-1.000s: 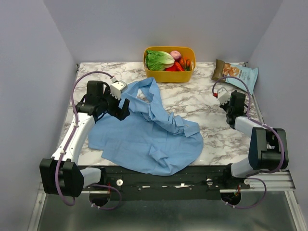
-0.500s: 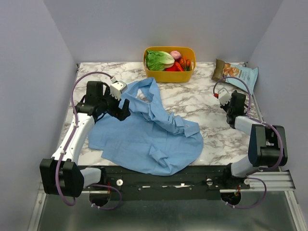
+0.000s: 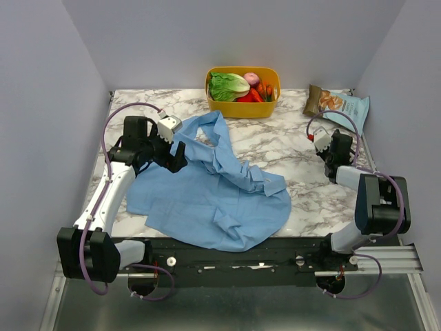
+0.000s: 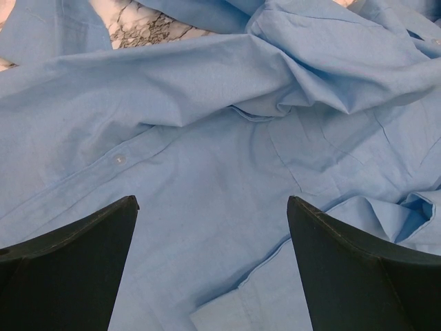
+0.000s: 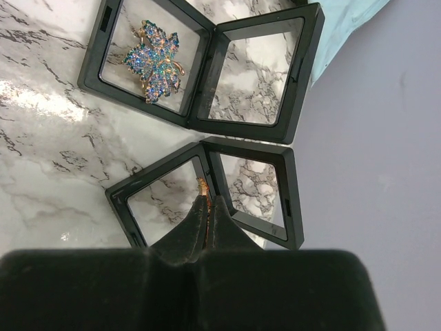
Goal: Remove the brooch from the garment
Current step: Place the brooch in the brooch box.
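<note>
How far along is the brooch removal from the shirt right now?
Done, it seems: the shirt shows no ornament, and the left gripper hangs open above it. In hand: the right gripper is shut on a tiny tan piece, likely the brooch, over an open black case. Left: setting it down and letting go.

Reads to me as a robot test cell in a lab: left arm (image 3: 114,186) and right arm (image 3: 377,203) bolted to a black base rail (image 3: 227,256), marble-print table (image 3: 289,145) boxed by plain grey panels (image 3: 41,103), staged props: yellow bin (image 3: 242,107) of vegetables, snack bag (image 3: 337,103).
</note>
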`<state>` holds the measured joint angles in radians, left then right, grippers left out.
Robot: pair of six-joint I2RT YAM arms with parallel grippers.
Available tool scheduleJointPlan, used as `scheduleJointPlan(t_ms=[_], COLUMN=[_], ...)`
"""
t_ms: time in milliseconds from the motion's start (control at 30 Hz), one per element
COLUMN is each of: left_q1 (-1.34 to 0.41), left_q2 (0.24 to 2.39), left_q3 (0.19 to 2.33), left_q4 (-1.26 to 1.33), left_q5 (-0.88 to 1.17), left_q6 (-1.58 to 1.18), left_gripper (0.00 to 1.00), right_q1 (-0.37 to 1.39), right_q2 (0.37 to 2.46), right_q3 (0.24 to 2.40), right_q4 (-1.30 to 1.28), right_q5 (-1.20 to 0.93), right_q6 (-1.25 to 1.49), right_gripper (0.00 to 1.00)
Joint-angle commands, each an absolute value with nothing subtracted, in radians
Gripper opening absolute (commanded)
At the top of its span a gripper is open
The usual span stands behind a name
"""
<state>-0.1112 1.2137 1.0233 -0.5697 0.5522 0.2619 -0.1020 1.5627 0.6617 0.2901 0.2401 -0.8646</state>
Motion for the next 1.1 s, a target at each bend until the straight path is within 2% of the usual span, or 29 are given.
scheduleJointPlan(t_ms=[0, 600, 833, 1067], left_q1=[-0.103, -0.094, -0.091, -0.086], left_q2=[1.19, 1.203, 1.2, 1.193], left_q3=[1.008, 1.015, 1.014, 1.011], left_q4=[-0.555, -0.558, -0.558, -0.557], left_q5=[0.583, 0.601, 0.609, 0.618], left_q6=[0.253, 0.25, 0.249, 0.25], left_gripper=[0.99, 0.99, 0.99, 0.99], right_q1=[-0.114, -0.118, -0.118, -0.118], right_q2=[1.585, 1.617, 1.591, 1.594], right_q3=[0.667, 0.703, 0.707, 0.715], right_q4=[0.336, 0.318, 0.276, 0.261], right_q5=[0.23, 0.209, 0.166, 0.164], right_q6=[-0.853, -0.839, -0.819, -0.816], right_gripper=[0.0, 0.01, 0.14, 0.16])
